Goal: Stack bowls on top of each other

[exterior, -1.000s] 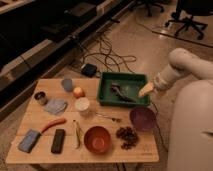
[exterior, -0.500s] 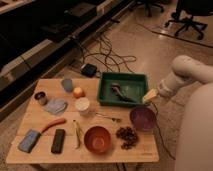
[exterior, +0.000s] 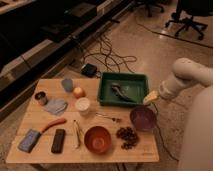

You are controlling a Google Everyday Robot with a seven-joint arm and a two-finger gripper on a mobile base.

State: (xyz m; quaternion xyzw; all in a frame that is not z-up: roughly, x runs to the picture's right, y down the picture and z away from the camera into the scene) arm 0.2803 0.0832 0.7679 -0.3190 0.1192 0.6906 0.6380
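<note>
The purple bowl (exterior: 143,118) sits upright at the right end of the counter (exterior: 30,117), just in front of the tray's (exterior: 123,75) right corner. The orange bowl (exterior: 97,138) sits upright near the front edge, around the middle and well apart from the purple one. A dark cluster (exterior: 127,135) of small pieces lies between them, touching or nearly touching the purple bowl. The end effector (exterior: 151,97) hangs just above and behind the purple bowl's far rim, close to the tray's right wall. It holds nothing that we can see, and we cannot tell whether it is spread or pressed together. We judge that the stack is not yet begun and that the purple bowl is the likely first pick. The rim is thin and smooth, so a shallow pinch may slip and tip the bowl off the counter's right edge, which is close. Coming down too far back may knock the tray. Carrying the bowl low towards the orange one may scatter the dark cluster, or clip the cup (exterior: 82,105) if the path swings wide. An off-centre release may leave the bowls tilted rather than nested.
</note>
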